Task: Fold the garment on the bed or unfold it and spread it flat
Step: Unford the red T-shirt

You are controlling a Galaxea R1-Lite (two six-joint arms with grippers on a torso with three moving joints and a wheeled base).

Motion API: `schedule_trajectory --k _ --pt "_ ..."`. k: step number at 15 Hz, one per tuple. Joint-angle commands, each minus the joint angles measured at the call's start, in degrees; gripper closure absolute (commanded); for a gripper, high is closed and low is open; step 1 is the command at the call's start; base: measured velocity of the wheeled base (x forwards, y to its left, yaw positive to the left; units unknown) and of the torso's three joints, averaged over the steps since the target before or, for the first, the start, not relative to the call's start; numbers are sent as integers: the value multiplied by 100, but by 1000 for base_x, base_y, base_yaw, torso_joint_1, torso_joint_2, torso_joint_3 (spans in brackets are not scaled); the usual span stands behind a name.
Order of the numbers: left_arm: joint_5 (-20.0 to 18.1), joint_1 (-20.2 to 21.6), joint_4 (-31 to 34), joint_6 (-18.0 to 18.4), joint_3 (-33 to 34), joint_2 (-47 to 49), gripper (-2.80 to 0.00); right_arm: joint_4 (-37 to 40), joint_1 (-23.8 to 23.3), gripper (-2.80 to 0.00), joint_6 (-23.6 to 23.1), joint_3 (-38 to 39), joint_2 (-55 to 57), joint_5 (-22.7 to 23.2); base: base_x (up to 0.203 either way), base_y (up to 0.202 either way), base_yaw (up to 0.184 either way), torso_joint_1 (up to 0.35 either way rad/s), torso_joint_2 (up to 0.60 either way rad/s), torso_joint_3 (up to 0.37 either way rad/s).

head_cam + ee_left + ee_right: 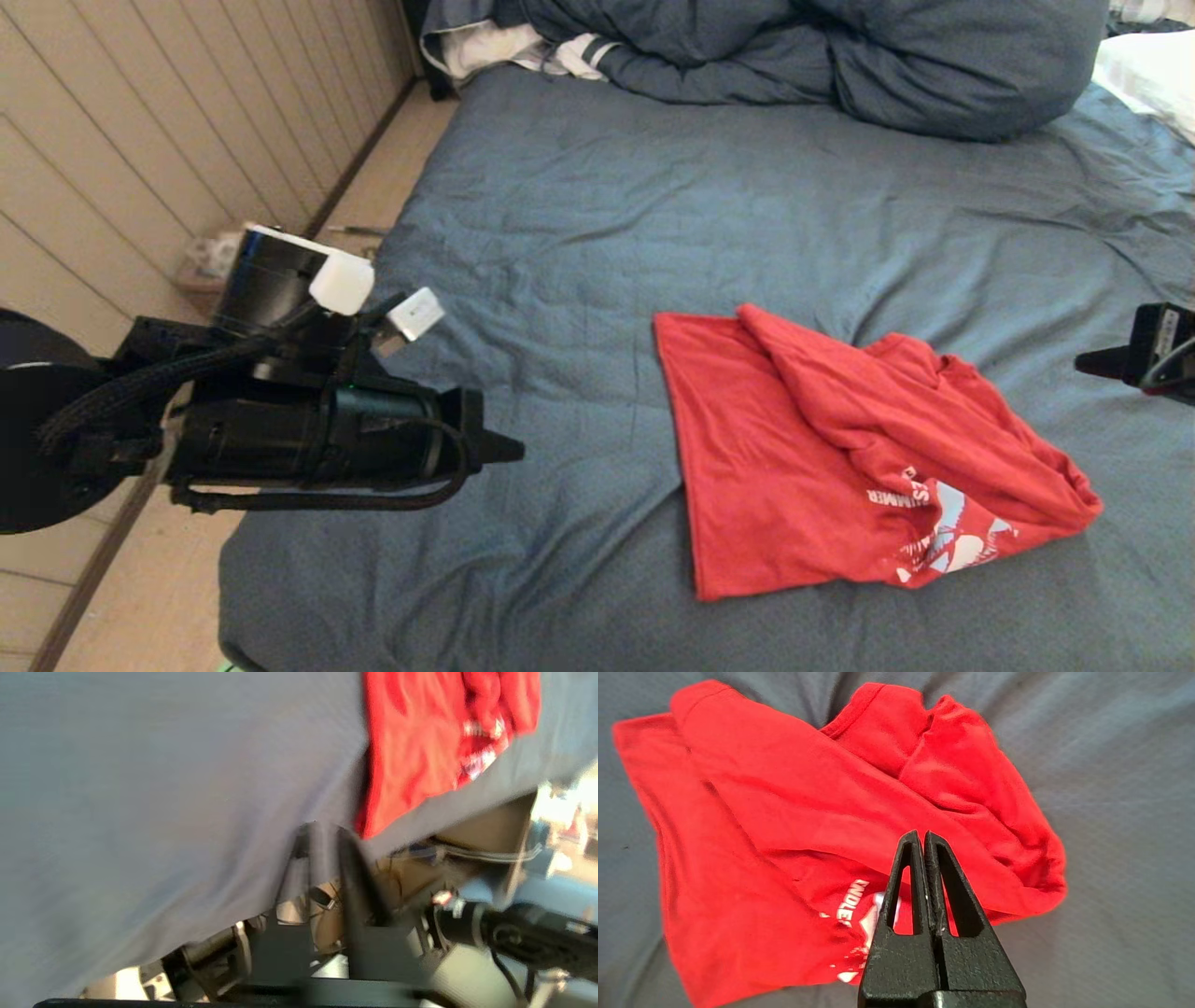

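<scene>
T-shirt (pixel 840 457): white lettering printed on the red cloth, above a white and light-blue graphic. Partly covered by a fold. Head view: reads "SUMMER", upside down. Right wrist view: letters "NDLE" legible, just beside the right gripper (pixel 923 833) fingertips, the rest hidden by a fold. Left wrist view: lettering too blurred to read. No other text legible.

Garment (pixel 822 467) on the bed (pixel 579 233), right of centre; duvet (pixel 840 56) behind, at the far edge.
</scene>
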Motion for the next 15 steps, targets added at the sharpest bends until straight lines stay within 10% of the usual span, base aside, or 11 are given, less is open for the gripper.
schedule_trajectory --k 1,15 --pt "-9 -405 -2 -24 -319 641 -280 -3 2 0 18 -28 148 192 0 0 0 0 0 0" --pt "-25 -1341 -695 -154 -1982 2549 -280 -2 -91 0 20 96 172 290 0 0 0 0 0 0"
